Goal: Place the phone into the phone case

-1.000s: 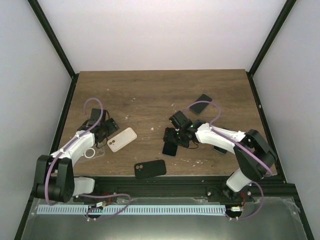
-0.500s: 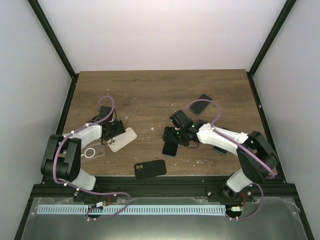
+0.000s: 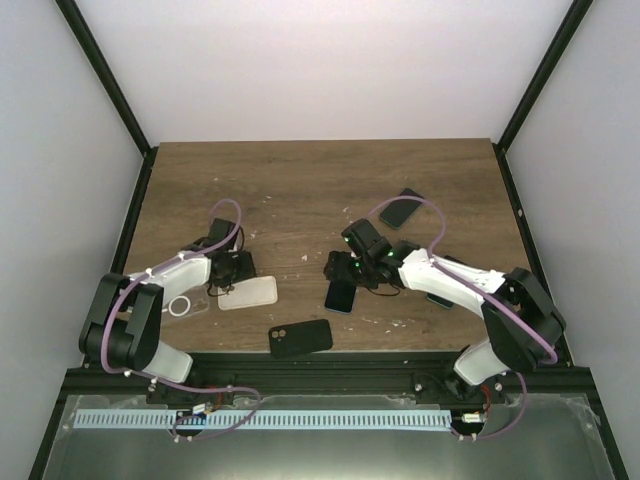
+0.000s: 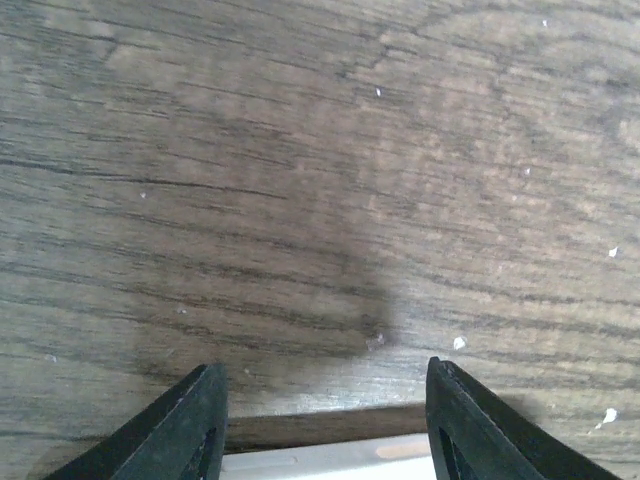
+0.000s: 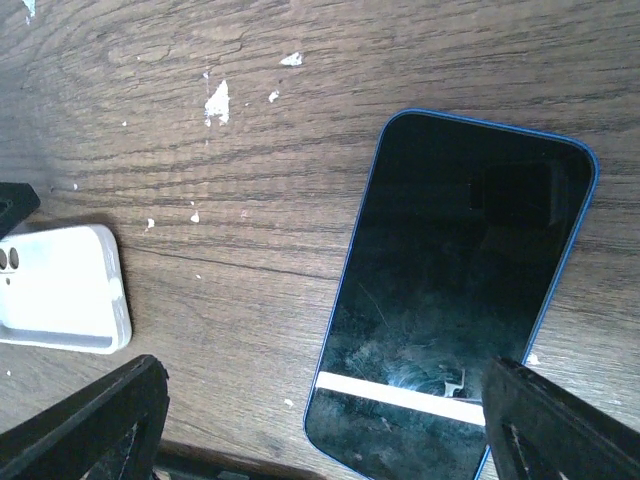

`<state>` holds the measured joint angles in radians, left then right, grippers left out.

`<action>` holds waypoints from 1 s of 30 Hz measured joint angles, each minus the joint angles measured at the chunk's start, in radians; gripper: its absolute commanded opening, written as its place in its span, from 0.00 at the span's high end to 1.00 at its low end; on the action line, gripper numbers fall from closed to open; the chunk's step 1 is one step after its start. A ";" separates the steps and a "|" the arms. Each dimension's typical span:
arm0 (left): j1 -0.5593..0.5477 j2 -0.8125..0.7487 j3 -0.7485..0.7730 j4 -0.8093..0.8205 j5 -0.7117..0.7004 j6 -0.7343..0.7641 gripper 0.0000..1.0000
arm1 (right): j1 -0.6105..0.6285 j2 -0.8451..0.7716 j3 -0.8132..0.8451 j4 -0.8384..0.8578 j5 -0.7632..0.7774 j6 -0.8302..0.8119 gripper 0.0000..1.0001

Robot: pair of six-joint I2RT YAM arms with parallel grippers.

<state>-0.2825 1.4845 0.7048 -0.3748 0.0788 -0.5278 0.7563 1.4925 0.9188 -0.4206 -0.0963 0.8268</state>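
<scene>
Your right gripper [image 5: 330, 395] hangs wide open over the blue-edged black slab phone [image 5: 455, 300], which lies flat between its 2 fingers. Your left gripper [image 4: 325, 400], jaws only part open, straddles the edge of the white plastic phone case [image 4: 320, 462].

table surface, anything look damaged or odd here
Small white flecks dot the wooden table, the biggest beside the blue-edged phone, like chipped finish or debris. The phone's dark screen shows smudges and fine scratches. Nothing is spilled.
</scene>
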 measured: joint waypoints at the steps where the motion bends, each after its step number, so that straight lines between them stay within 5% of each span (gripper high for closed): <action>1: -0.005 -0.001 0.000 -0.009 -0.005 0.008 0.45 | 0.000 0.000 -0.001 0.001 0.000 0.000 0.13; 8: -0.076 -0.085 0.015 -0.105 -0.038 0.060 0.38 | 0.000 -0.027 -0.014 0.014 -0.002 -0.016 0.12; 10: -0.092 -0.112 0.046 -0.136 -0.064 0.051 0.44 | 0.000 -0.049 -0.027 0.020 -0.004 -0.024 0.12; 14: -0.093 -0.105 0.145 -0.253 -0.125 -0.113 0.57 | 0.000 -0.095 -0.049 0.028 -0.003 -0.032 0.12; 22: -0.093 -0.235 0.069 -0.367 -0.126 -0.563 0.55 | 0.000 -0.169 -0.071 0.039 0.011 -0.045 0.12; 30: -0.093 -0.202 0.057 -0.350 -0.130 -0.764 0.57 | 0.000 -0.211 -0.097 0.038 0.030 -0.044 0.12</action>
<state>-0.3759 1.2823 0.7616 -0.7250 -0.0517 -1.2922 0.7563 1.2819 0.8215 -0.3824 -0.0666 0.7826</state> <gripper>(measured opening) 0.440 0.879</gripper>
